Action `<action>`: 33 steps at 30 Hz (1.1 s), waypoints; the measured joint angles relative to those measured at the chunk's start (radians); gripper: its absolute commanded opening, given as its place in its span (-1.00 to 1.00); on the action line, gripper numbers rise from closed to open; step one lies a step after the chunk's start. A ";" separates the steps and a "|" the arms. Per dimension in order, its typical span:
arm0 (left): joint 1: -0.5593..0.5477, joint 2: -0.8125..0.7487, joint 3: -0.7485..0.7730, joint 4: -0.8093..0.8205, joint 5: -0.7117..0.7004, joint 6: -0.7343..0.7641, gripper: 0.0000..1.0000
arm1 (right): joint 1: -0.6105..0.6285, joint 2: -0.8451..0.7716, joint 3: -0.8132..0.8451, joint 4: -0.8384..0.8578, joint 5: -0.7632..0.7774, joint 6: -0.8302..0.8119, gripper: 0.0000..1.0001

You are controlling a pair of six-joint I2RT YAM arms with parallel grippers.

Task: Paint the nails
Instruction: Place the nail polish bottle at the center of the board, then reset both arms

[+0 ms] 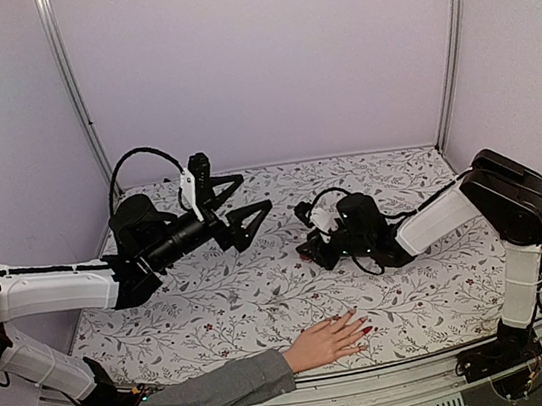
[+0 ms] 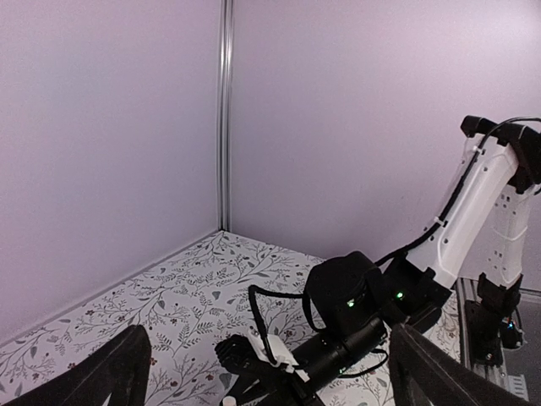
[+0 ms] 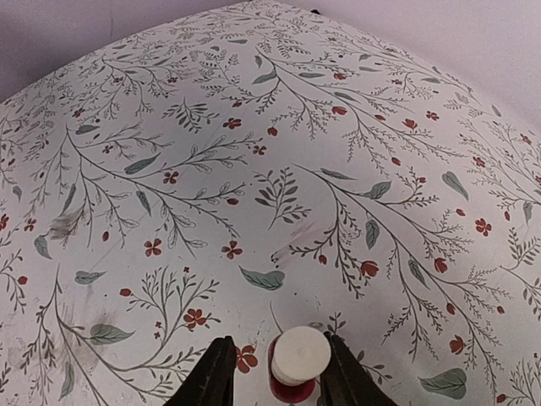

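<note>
Illumination is bright, even and diffuse in all three views. The walls (image 1: 261,63) carry a lilac cast. In the top view, focus is sharp throughout; shadows beneath the left arm (image 1: 61,290) and right arm (image 1: 435,220) fall faint and soft-edged on the tablecloth (image 1: 264,295). In the left wrist view, the fingers (image 2: 110,372) of the left gripper (image 1: 252,192) render as dark, defocused shapes. In the right wrist view, wide-angle distortion bows the tablecloth into a dome; the fingers (image 3: 211,376) of the right gripper (image 3: 277,342) are blurred, and the white cap (image 3: 300,355) is nearly washed out.
</note>
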 measured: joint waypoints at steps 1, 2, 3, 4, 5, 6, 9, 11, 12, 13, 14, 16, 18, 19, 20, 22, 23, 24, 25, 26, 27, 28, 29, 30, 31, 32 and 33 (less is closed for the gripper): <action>0.000 0.000 0.000 0.000 -0.001 0.000 0.99 | 0.002 0.000 -0.003 0.000 0.000 0.001 -0.16; 0.000 0.000 0.000 -0.001 -0.002 0.000 0.99 | 0.003 -0.001 -0.007 0.000 0.000 0.003 -0.09; 0.000 0.000 0.000 -0.002 -0.004 0.000 0.99 | 0.003 -0.003 -0.012 -0.001 0.000 0.005 0.01; 0.000 0.000 0.000 -0.006 -0.007 0.000 0.99 | 0.003 -0.010 -0.016 -0.005 0.000 0.006 0.11; 0.000 0.000 0.000 -0.012 -0.010 0.000 0.99 | 0.003 -0.021 -0.023 -0.011 0.000 0.009 0.17; 0.000 0.000 0.002 -0.024 -0.013 0.000 0.99 | 0.003 -0.034 -0.028 -0.017 0.000 0.011 0.24; 0.003 0.000 0.021 -0.078 -0.014 -0.009 0.99 | 0.003 -0.098 -0.035 -0.039 -0.001 0.019 0.53; 0.013 0.000 0.050 -0.123 -0.016 -0.025 0.99 | 0.003 -0.149 -0.035 -0.051 -0.001 0.023 0.76; 0.022 0.000 0.069 -0.149 -0.016 -0.035 0.99 | 0.003 -0.181 -0.035 -0.063 0.000 0.027 0.87; 0.033 0.000 0.086 -0.170 -0.017 -0.045 0.99 | 0.003 -0.210 -0.035 -0.072 0.000 0.031 0.96; 0.050 0.000 0.108 -0.201 -0.017 -0.059 0.99 | 0.002 -0.242 -0.035 -0.082 0.000 0.029 0.98; 0.087 0.000 0.151 -0.262 -0.017 -0.086 0.99 | -0.006 -0.312 -0.035 -0.103 -0.001 0.035 0.98; 0.129 0.000 0.193 -0.330 -0.021 -0.112 0.99 | -0.021 -0.379 -0.035 -0.130 -0.011 0.048 0.98; 0.149 0.002 0.212 -0.363 -0.022 -0.122 0.99 | -0.035 -0.416 -0.035 -0.147 -0.016 0.055 0.98; 0.175 0.006 0.238 -0.405 -0.021 -0.135 0.99 | -0.052 -0.446 -0.034 -0.160 -0.016 0.060 0.98; 0.216 0.018 0.281 -0.477 -0.030 -0.153 0.99 | -0.084 -0.497 -0.031 -0.196 -0.016 0.078 0.98; 0.233 0.025 0.296 -0.507 -0.043 -0.159 0.99 | -0.104 -0.531 -0.031 -0.220 -0.016 0.086 0.98; 0.251 0.031 0.307 -0.541 -0.059 -0.166 0.99 | -0.123 -0.556 -0.031 -0.239 -0.016 0.094 0.98; 0.267 0.034 0.311 -0.571 -0.077 -0.173 0.99 | -0.148 -0.587 -0.030 -0.264 -0.021 0.106 0.98; 0.282 0.036 0.311 -0.601 -0.095 -0.179 0.99 | -0.173 -0.611 -0.030 -0.282 -0.029 0.117 0.98; 0.295 0.038 0.311 -0.631 -0.117 -0.184 0.99 | -0.203 -0.636 -0.031 -0.298 -0.043 0.132 0.98; 0.306 0.040 0.309 -0.659 -0.140 -0.191 0.99 | -0.243 -0.665 -0.035 -0.311 -0.058 0.151 0.98; 0.312 0.040 0.304 -0.671 -0.160 -0.195 0.99 | -0.273 -0.686 -0.043 -0.317 -0.069 0.167 0.98; 0.315 0.039 0.291 -0.680 -0.185 -0.199 0.99 | -0.311 -0.715 -0.061 -0.319 -0.081 0.184 0.98; 0.319 0.039 0.274 -0.686 -0.210 -0.207 0.99 | -0.351 -0.750 -0.091 -0.320 -0.092 0.205 0.98; 0.320 0.038 0.255 -0.690 -0.228 -0.213 0.99 | -0.385 -0.782 -0.125 -0.325 -0.100 0.220 0.98; 0.322 0.038 0.233 -0.692 -0.246 -0.221 0.99 | -0.412 -0.806 -0.155 -0.330 -0.106 0.237 0.98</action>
